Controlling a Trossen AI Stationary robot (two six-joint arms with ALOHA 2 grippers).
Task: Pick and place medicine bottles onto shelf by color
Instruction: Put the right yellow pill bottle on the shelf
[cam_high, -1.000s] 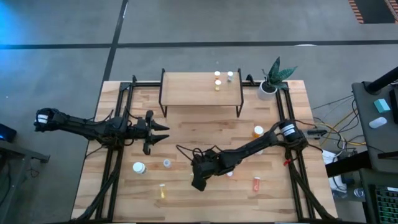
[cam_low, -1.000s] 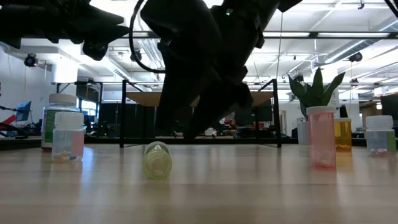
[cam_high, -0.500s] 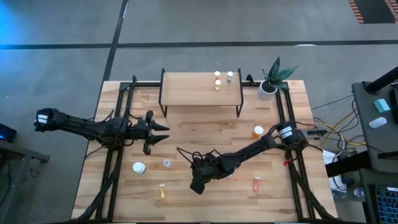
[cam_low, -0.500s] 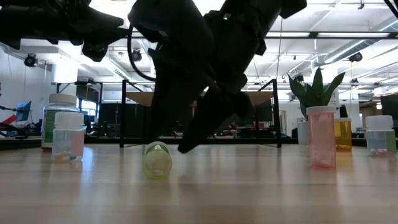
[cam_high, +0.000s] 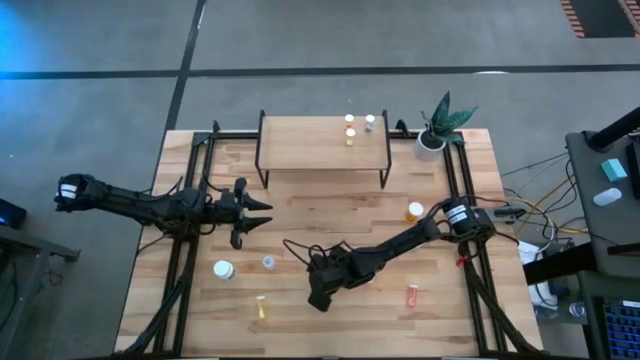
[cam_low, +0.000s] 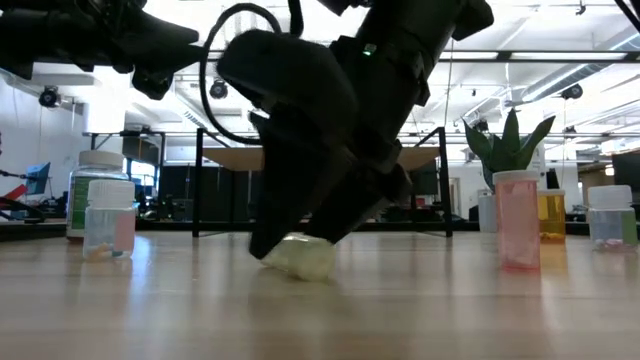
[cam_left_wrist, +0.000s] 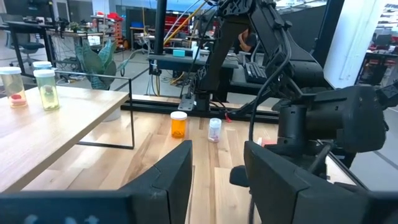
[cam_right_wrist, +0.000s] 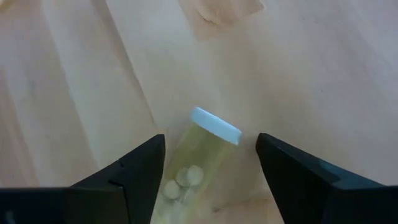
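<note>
A pale yellow medicine bottle (cam_right_wrist: 193, 168) with a white cap (cam_right_wrist: 214, 124) lies on its side on the table, seen in the low view as a bottle (cam_low: 303, 258) under the gripper. My right gripper (cam_right_wrist: 210, 142) stands open astride it, low over the table's near middle (cam_high: 313, 300), and hides it in the high view. My left gripper (cam_high: 262, 213) waits open and level at the table's left, holding nothing. The shelf (cam_high: 310, 145) stands at the far edge with three small bottles (cam_high: 352, 128) near its right end. My right gripper comes slanting down from the right, one finger on either side of the lying bottle's body. One finger (cam_right_wrist: 143, 180) lies right at the body's side (cam_right_wrist: 173, 186); I cannot tell whether it touches. The other finger (cam_right_wrist: 292, 174) stands apart from it.
Another yellow bottle (cam_high: 262, 307), a clear one (cam_high: 268, 262) and a large white one (cam_high: 222, 268) sit at the near left. A pink bottle (cam_high: 412, 295) and an orange one (cam_high: 415, 210) are on the right. A potted plant (cam_high: 435, 135) stands beside the shelf.
My right gripper has sunk toward the table and down over the yellow bottle. In the low view the bottle, end-on before, now lies slanted and a little farther toward the table's right, under the fingers.
</note>
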